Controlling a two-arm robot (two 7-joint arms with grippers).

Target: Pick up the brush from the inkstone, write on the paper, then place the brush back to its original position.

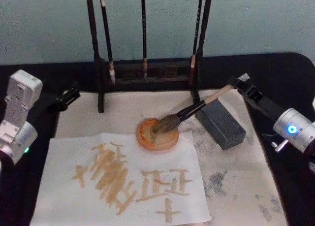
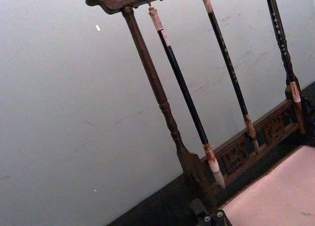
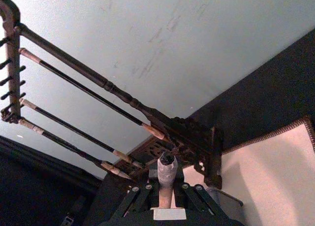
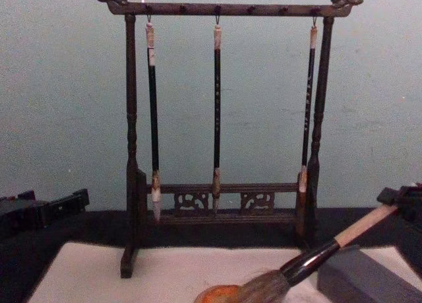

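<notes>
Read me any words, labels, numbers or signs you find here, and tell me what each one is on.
Brushed tan characters on the paper: handwritten strokes, not legible as any word.
Pale marks down the shaft of a hanging slim brush on the brush stand: too small to read.
No printed labels, brands or numbers are readable anywhere else.

Wooden stand (image 4: 221, 204) w/ three slim brushes (image 4: 216, 111); grey block (image 1: 220, 122), maybe a paperweight, on felt mat (image 1: 256, 186).

A calligraphy practice corner before me: a carved wooden brush stand (image 4: 224, 118) hung with three slim brushes (image 4: 216, 111), a round inkstone (image 1: 156, 135) and inked paper (image 1: 123, 181) on a felt mat (image 1: 236, 162) over my black bench (image 1: 285, 73), against a plain pale wall (image 4: 59, 85).
</notes>
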